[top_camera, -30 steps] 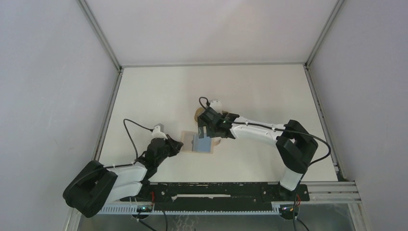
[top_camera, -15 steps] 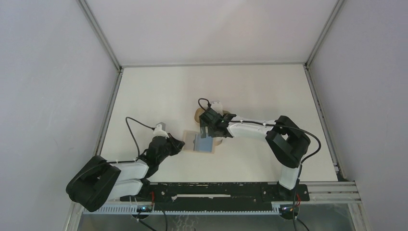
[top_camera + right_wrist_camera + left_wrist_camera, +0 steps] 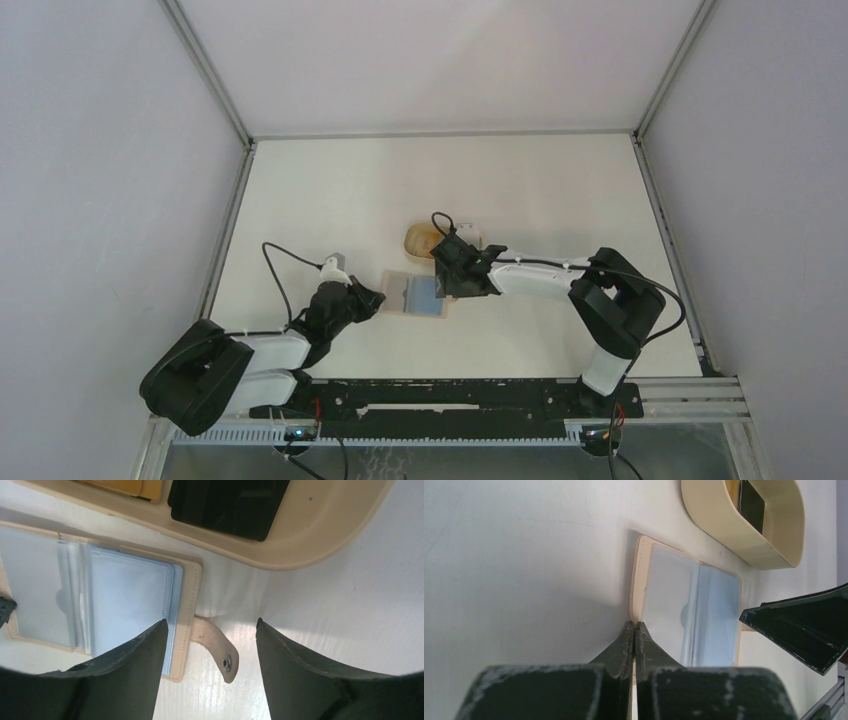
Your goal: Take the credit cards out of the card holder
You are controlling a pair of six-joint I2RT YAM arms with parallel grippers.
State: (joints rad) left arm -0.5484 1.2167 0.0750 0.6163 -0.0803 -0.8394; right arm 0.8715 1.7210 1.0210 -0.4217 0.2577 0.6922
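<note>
Tan flat rectangular card holder (image 3: 398, 295) lies open on white table (image 3: 560, 190), light blue card (image 3: 131, 597) sleeved inside. Left gripper (image 3: 634, 630) closed, tips at holder's left edge. Right gripper (image 3: 209, 635) open, straddling snap strap (image 3: 220, 652).

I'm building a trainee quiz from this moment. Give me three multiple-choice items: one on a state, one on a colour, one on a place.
1. How is the holder?
A. lying open
B. snapped shut
C. standing on edge

2. What colour is the sleeved card?
A. red
B. green
C. light blue

3. Where is the black card?
A. in the holder
B. in the tray
C. under the holder

Key: 1 A, both halves lie flat and the strap is unsnapped. 2 C, pale blue shows through the clear sleeve. 3 B, it lies inside the tray's rim.
</note>
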